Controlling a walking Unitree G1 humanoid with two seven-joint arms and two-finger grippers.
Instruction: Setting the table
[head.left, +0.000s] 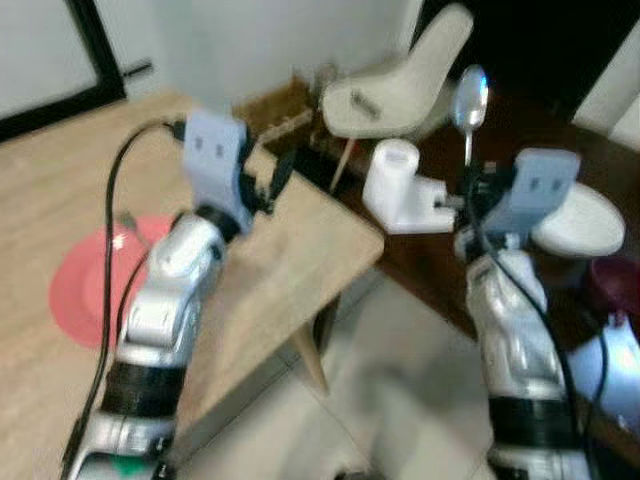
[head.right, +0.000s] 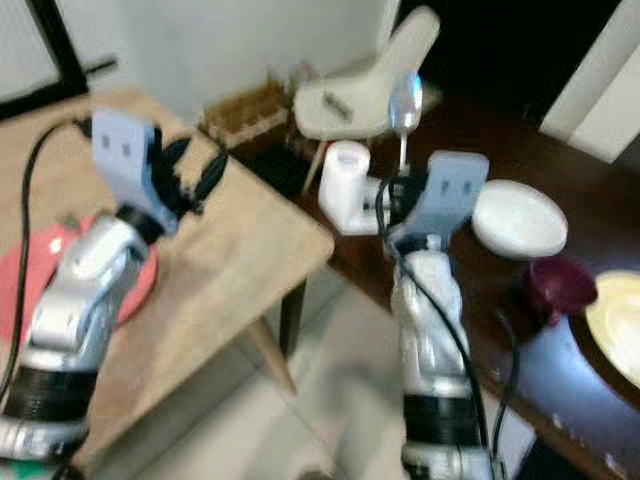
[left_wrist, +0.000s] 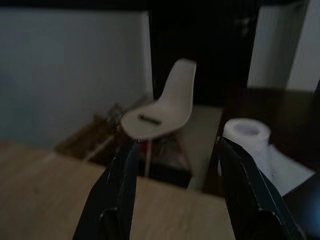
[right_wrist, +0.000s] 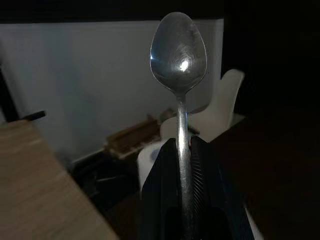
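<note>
The head's stereo pair is looking forward and down over both arms at the wooden table (head.left: 60, 200) on the left and the dark table (head.right: 600, 230) on the right. Each wrist camera is peering closely along its own fingers, both facing the far white chair (left_wrist: 165, 110).

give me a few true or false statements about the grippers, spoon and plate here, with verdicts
1. The right gripper holds a spoon upright, bowl up. True.
2. The left gripper is shut on a fork. False: its fingers are open and hold nothing.
3. A red plate lies on the light wooden table. True.
4. The spoon already rests on the red plate. False: it is in the right gripper, over the dark table.
5. A white chair stands beyond the tables. True.
</note>
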